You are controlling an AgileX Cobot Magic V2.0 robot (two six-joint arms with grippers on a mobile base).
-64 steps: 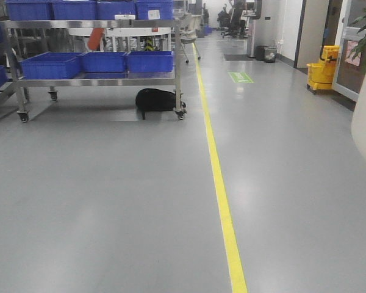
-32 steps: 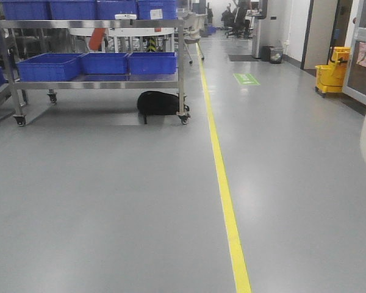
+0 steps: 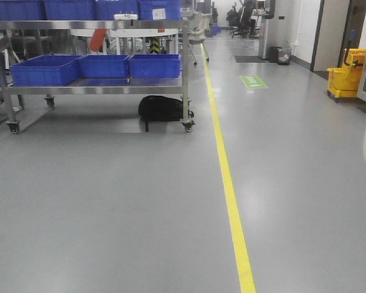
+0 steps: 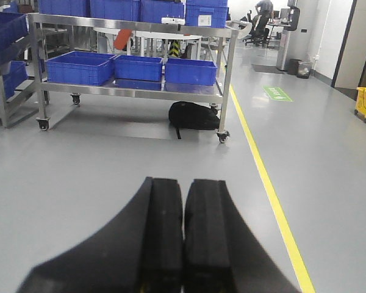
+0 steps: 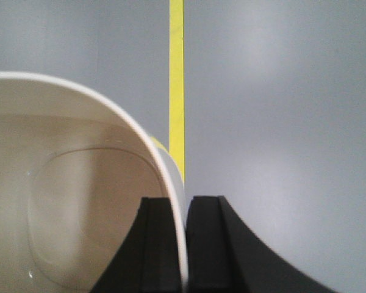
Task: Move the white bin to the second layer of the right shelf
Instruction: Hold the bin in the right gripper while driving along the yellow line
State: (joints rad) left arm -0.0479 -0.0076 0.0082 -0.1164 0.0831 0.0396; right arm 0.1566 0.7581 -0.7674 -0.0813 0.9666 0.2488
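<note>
Since one arm seems enough for the carry, the left hand (image 4: 184, 192) sits empty, fingers pressed together, facing a steel cart (image 4: 131, 90) of blue crates (image 4: 79, 67); the right hand (image 5: 185, 210) pinches one wall of the white bin (image 5: 67, 195), a finger each side, holding it above the floor (image 5: 280, 122) by the yellow line (image 5: 177, 73)

A grey floor (image 3: 110, 213) stretches away, split by a yellow line (image 3: 229, 183). Far left, a wheeled steel rack (image 3: 185, 73) carries blue crates (image 3: 104, 65), with a black bag (image 3: 163, 108) underneath. A yellow mop bucket (image 3: 346, 76) stands far right.
</note>
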